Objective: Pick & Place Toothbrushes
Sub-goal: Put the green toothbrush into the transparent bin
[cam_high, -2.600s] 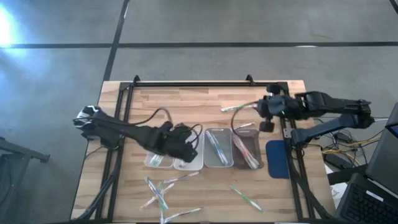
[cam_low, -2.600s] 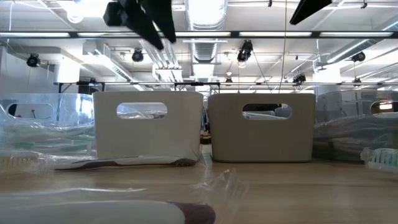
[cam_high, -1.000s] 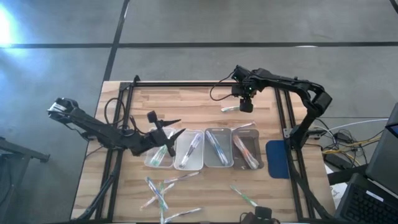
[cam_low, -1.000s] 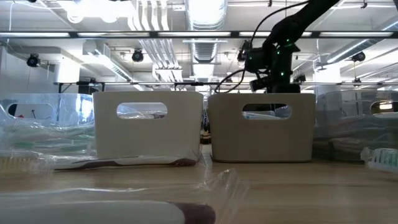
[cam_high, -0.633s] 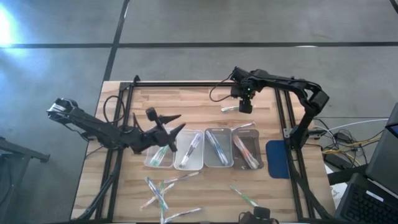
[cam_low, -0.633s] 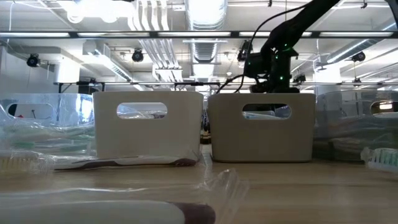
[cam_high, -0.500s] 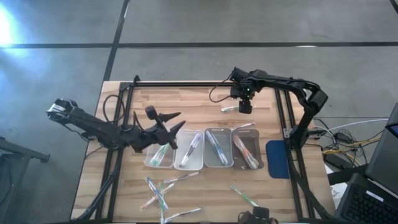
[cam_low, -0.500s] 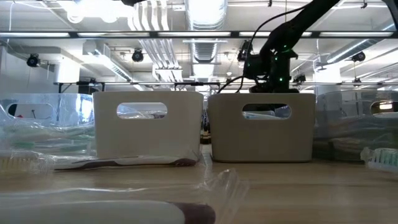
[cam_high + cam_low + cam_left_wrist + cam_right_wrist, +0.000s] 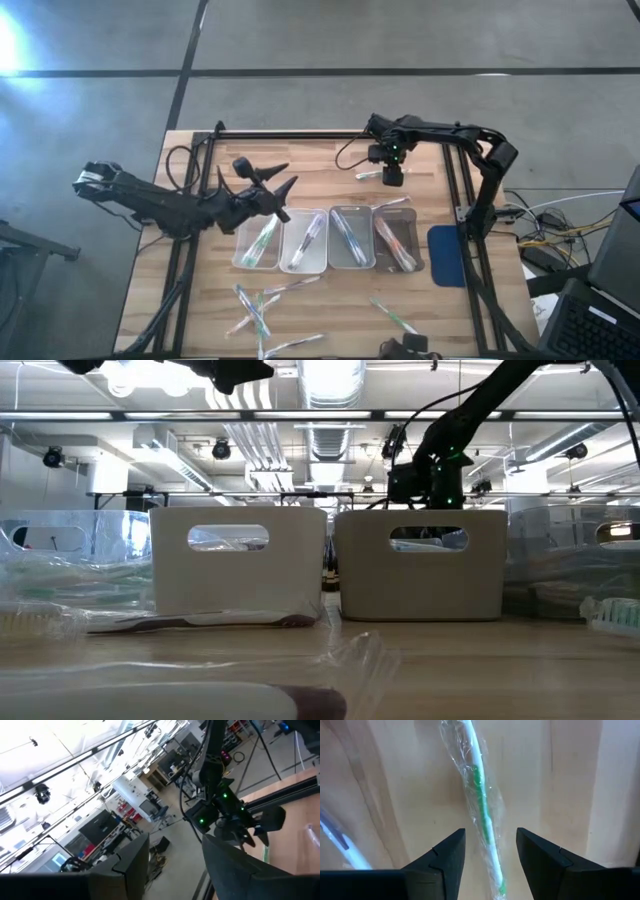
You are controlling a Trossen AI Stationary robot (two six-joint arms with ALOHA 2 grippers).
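I have the wooden table [image 9: 330, 305] under the overhead camera, framed by a black rail. On it, four clear trays [image 9: 327, 240] sit side by side in a row near the centre. From the overhead view the 9 o'clock-most tray [image 9: 259, 244] holds a green-accented toothbrush, the next tray [image 9: 304, 241] a white one lying diagonally, the third tray [image 9: 350, 238] a blue-tinted one, and the 3 o'clock-most tray [image 9: 398, 238] several with red-pink accents. A dark blue pad [image 9: 446, 255] lies at 3 o'clock of the row.

The left arm reaches in from 9 o'clock; its left gripper [image 9: 268, 182] hangs above the table just at 10 o'clock of the trays, fingers spread and holding nothing. In its wrist view the fingers point out toward the room and the other arm.

The right arm bends in from 3 o'clock, and the right gripper [image 9: 390, 176] sits low at about 12 o'clock of the trays. In its wrist view the fingers [image 9: 445, 860] stand apart on either side of a wrapped green toothbrush [image 9: 481, 805] lying on the wood, without clamping it.

Loose toothbrushes [image 9: 262, 310] lie scattered at 7 o'clock of the trays, with one more [image 9: 394, 316] at 5 o'clock.

In the low view two whitish bins [image 9: 325, 563] with handle slots stand side by side; I cannot see what is in them.
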